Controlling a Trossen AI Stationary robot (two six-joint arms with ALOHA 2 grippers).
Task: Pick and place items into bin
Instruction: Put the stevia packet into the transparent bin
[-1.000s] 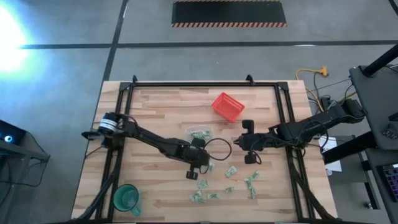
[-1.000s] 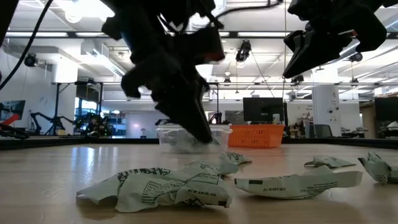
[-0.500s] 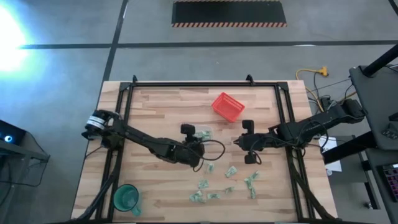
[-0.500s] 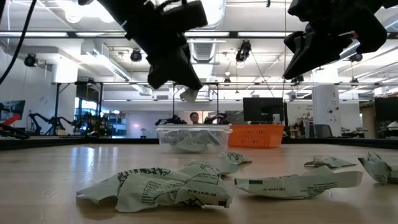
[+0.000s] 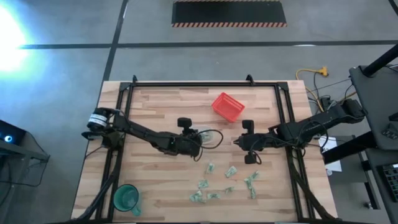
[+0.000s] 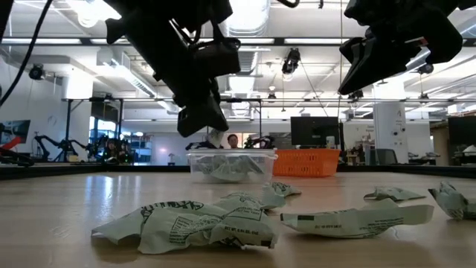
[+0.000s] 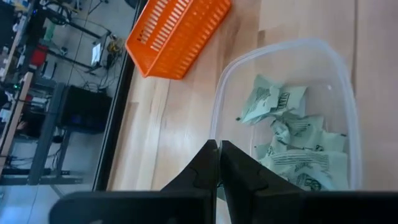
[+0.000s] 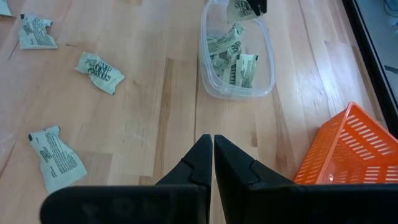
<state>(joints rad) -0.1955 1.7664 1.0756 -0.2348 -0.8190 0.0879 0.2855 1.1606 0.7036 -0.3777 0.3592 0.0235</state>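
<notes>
High view: left gripper [image 5: 198, 138] hovers over the clear bin [image 7: 348, 112], fingers pressed together. In the right wrist view a pale green packet [image 8: 244, 9] appears pinched at their tips (hold not fully certain). Right gripper [image 8: 212, 144], jaws together and empty, waits beside the red basket [image 5: 227, 106]. Loose packets [image 5: 214, 182] lie scattered near the front edge; their black print is unreadable. Bin's long axis runs left to right.

From above, the left arm covers most of the bin [image 5: 200, 135]; its packets are too small to count.
</notes>
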